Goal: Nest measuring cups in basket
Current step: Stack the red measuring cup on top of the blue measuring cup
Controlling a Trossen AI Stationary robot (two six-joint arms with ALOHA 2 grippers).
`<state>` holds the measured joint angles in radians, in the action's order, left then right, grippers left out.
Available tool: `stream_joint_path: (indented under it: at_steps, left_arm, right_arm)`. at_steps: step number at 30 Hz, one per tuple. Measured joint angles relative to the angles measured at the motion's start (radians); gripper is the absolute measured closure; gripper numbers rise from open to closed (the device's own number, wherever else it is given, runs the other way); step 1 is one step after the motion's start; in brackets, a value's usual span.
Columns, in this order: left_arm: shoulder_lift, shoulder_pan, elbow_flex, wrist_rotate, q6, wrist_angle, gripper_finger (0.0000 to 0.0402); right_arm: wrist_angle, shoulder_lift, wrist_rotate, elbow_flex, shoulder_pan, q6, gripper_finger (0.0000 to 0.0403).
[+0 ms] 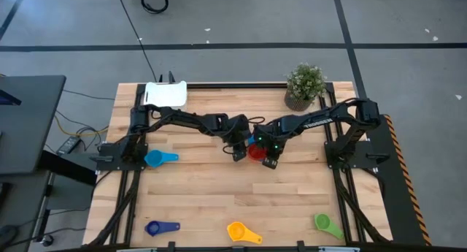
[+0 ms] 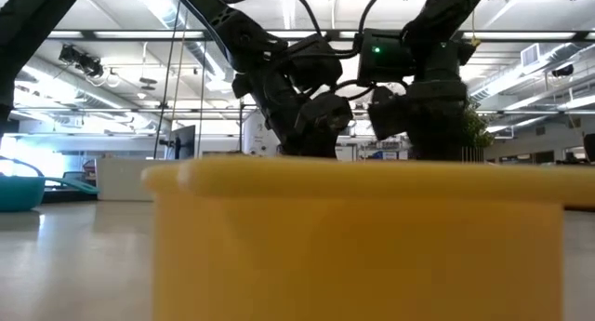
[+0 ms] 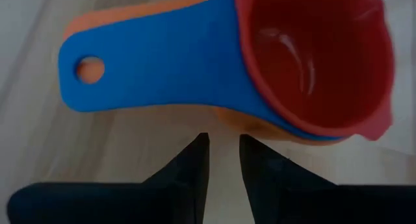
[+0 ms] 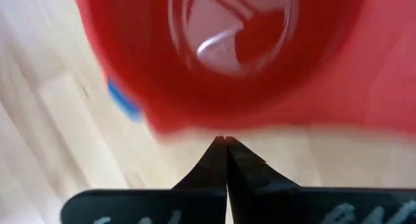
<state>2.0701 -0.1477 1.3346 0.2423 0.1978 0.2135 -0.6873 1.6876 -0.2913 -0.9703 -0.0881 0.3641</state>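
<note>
Yellow cup (image 2: 358, 237) fills the foreground; both grippers flank the red cup (image 1: 256, 151)

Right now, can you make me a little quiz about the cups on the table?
1. True or false: the red cup sits inside a blue cup.
2. Which cup lies nearest the green cup? A) yellow cup B) light blue cup
3. Fill in: the right gripper has its fingers ____.

Key: 1 true; 2 A; 3 shut.
</note>
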Motion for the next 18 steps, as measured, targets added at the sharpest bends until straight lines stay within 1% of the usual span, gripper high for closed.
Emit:
stream_joint_path:
  at_steps: [2, 6, 10, 14, 18]
  left_arm:
    - [0.0, -0.001, 0.0, -0.005, 0.001, 0.018, 0.0309]
    - [-0.002, -0.003, 0.0, -0.005, 0.014, 0.037, 0.0309]
    - [-0.003, -0.006, 0.0, -0.034, 0.02, 0.037, 0.0309]
    - [-0.004, -0.02, 0.0, -0.058, 0.022, 0.04, 0.0309]
    - [-0.004, -0.037, 0.0, -0.059, 0.022, 0.038, 0.0309]
  right_arm:
    - [-0.052, -0.006, 0.004, 0.0, 0.007, 0.0, 0.0403]
    - [-0.138, -0.031, 0.087, 0.0, 0.004, -0.011, 0.0403]
    - [-0.12, -0.042, 0.141, 0.0, -0.025, -0.042, 0.0403]
    - [-0.085, -0.042, 0.187, 0.0, -0.063, -0.117, 0.0403]
    - [-0.084, -0.042, 0.198, 0.0, -0.108, -0.188, 0.0403]
